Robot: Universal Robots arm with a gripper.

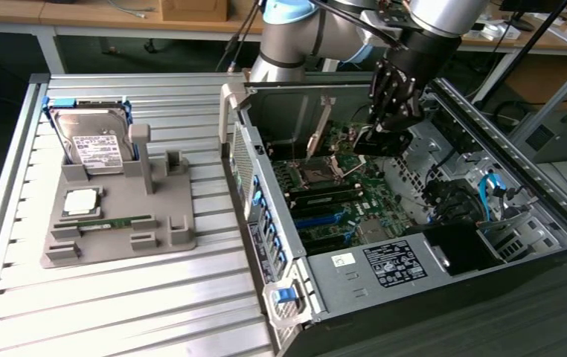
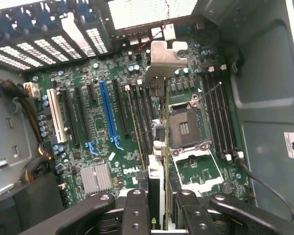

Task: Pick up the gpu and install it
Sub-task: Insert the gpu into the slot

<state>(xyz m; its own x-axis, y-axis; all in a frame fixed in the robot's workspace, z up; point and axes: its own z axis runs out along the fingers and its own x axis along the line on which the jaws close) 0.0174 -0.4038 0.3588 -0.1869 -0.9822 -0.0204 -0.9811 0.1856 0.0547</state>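
Note:
My gripper [image 1: 385,128] is inside the open computer case [image 1: 521,186], above the motherboard [image 1: 338,197]. It is shut on the gpu [image 1: 375,143], a dark card held off the board. In the wrist view the gpu [image 2: 160,161] shows edge-on as a narrow strip running out from between my fingers [image 2: 137,210], and its silvery end bracket [image 2: 164,56] points toward the case's rear slot openings. Under the card lies the strip of board between the black memory slots and the empty CPU socket [image 2: 183,127]. The card touches no slot.
A grey fixture [image 1: 114,216] on the slatted table at the exterior view's left carries a hard drive [image 1: 95,141], a CPU [image 1: 80,201] and a green memory stick [image 1: 105,221]. Inside the case are a heatsink [image 2: 95,177], memory slots [image 2: 220,117], cables and case walls.

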